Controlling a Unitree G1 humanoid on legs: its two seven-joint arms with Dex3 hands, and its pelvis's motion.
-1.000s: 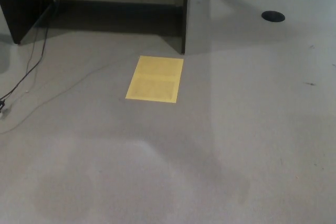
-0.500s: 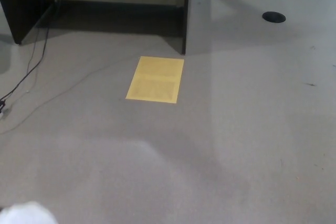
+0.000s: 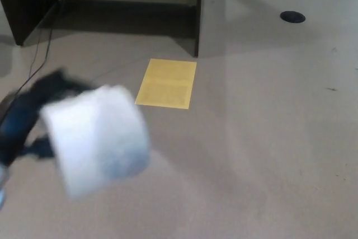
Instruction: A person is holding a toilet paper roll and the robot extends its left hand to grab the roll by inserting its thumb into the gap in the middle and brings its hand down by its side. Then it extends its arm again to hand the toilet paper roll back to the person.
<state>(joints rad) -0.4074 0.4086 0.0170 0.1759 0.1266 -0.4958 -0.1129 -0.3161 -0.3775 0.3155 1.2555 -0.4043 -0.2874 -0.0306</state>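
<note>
Since half a second ago, the toilet paper roll (image 3: 98, 138) rises from the near left corner into full view, blurred by motion. On its left, the left hand (image 3: 31, 118) is closed on it, near the left edge. I judge that the grab is done and the arm now extends to give it back; no person shows. I count one roll, one hand, one yellow sheet (image 3: 166, 83) farther right on the floor.

A single head view looks steeply down at the floor (image 3: 268, 138), with the nearest things apparently motion-blurred.
</note>
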